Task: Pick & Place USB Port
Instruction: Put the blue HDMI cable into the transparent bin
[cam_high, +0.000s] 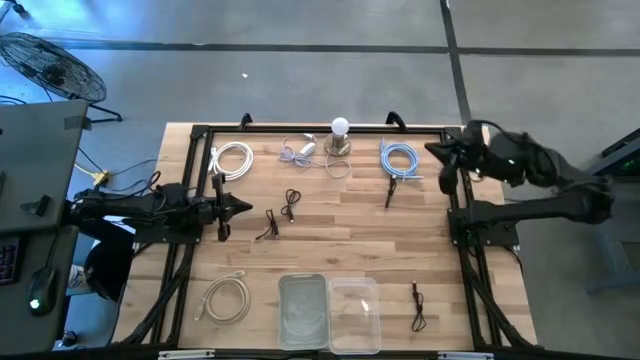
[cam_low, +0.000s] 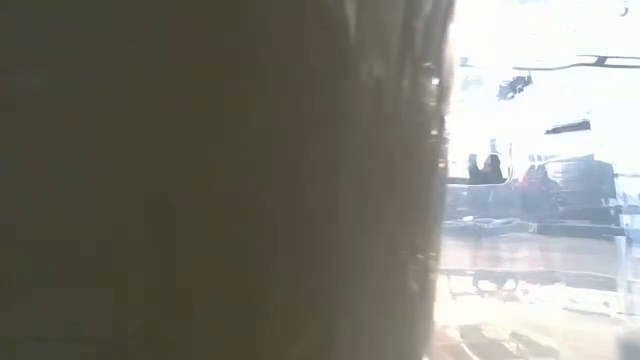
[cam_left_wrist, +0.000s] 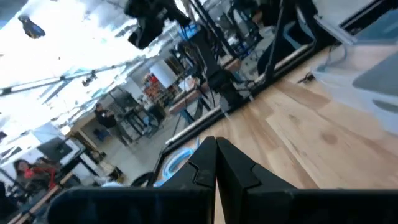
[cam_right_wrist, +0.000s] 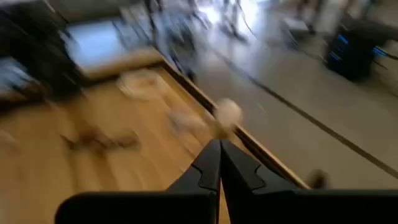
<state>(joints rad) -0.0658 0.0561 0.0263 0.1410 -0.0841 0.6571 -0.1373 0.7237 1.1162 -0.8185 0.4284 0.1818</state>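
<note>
Both grippers are pressed together and empty, the left gripper (cam_high: 243, 208) well above the table, left of a small dark cable (cam_high: 268, 224) (probably its target), the right gripper (cam_high: 437, 152) moving at the table's (cam_high: 350, 250) far-right corner.

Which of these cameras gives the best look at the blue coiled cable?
The high view: the blue cable lies whole and unblocked near the table's far right corner. The left wrist view catches only a blue sliver past its shut fingers. The low and right wrist views don't show it recognisably.

dark blur (cam_low: 200, 180) fills left and middle | right — bright room, tabletop (cam_low: 540, 250) | details unclear
</note>
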